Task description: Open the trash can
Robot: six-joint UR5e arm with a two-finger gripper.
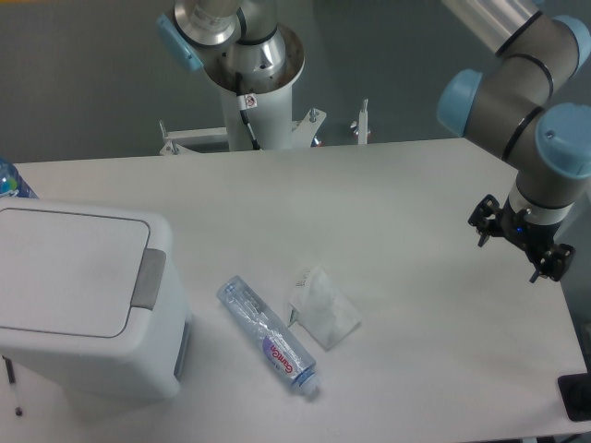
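tool [517,247] hangs over the surface's [406,203] right edge, holding nothing; its fingers are wide apart

well apart, the trash can [83,309] stands at the left, lid down; a crushed bottle [268,337] and crumpled wrapper [321,309] lie between

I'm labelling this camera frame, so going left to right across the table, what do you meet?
trash can → plastic bottle → crumpled clear wrapper → gripper
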